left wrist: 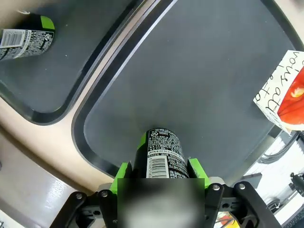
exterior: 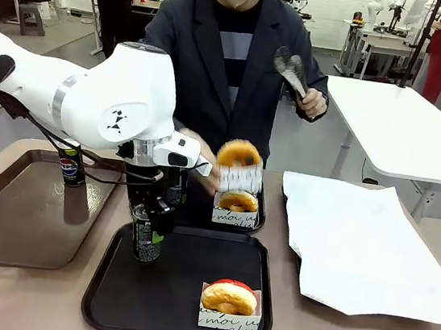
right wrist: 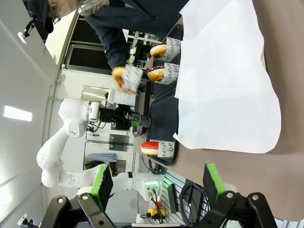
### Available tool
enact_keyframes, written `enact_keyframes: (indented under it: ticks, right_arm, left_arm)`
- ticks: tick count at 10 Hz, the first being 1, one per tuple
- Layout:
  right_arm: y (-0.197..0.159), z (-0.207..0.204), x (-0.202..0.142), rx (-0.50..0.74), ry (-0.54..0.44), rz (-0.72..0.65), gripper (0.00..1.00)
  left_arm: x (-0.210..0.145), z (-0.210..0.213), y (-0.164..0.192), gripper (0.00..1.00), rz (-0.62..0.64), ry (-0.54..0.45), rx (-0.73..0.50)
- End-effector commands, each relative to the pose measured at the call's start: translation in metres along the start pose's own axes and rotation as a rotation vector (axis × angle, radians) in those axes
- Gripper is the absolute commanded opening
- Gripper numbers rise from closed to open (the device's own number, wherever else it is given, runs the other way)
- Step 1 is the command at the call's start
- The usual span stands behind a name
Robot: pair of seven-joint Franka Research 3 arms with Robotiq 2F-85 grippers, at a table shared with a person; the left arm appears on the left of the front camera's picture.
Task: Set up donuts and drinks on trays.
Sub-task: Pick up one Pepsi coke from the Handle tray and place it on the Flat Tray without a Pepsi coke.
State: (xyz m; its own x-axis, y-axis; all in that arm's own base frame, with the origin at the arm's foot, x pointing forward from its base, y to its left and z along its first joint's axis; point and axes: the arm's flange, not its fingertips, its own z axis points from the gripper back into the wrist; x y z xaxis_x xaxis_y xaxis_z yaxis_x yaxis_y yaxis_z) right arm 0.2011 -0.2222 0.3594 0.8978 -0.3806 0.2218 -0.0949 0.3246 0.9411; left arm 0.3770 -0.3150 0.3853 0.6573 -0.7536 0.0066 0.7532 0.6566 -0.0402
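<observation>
Left claw point(exterior: 146, 222) with can point(exterior: 144, 240) inside near tray's point(exterior: 175, 322) left rim

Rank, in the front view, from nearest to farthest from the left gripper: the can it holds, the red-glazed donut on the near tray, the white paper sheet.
1. Can, between the left gripper's fingers, near tray's left.
2. Red-glazed donut, same tray, front right.
3. White paper sheet, far right.

Left hand point(exterior: 149, 222) grips can point(exterior: 144, 236) on near tray point(exterior: 175, 322)
</observation>
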Motion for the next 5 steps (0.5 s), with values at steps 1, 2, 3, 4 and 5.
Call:
enact_keyframes:
  ticks: [1,2,3,4,5]
  right_arm:
    - [0.0,0.0,-0.001,0.011,-0.005,0.014,1.0]
    - [0.0,0.0,-0.001,0.011,-0.005,0.014,1.0]
    - [0.0,0.0,-0.001,0.011,-0.005,0.014,1.0]
    - [0.0,0.0,-0.001,0.011,-0.005,0.014,1.0]
    - [0.0,0.0,-0.001,0.011,-0.005,0.014,1.0]
  left_arm:
    - [-0.013,0.011,-0.005,0.6,-0.009,-0.005,-0.001]
    - [-0.045,0.042,-0.008,0.6,-0.01,0.036,-0.006]
    - [-0.087,0.077,-0.011,0.6,-0.071,0.011,0.006]
    - [-0.13,0.1,-0.012,0.6,-0.095,-0.012,0.016]
    - [-0.155,0.102,-0.013,0.6,-0.085,-0.024,0.009]
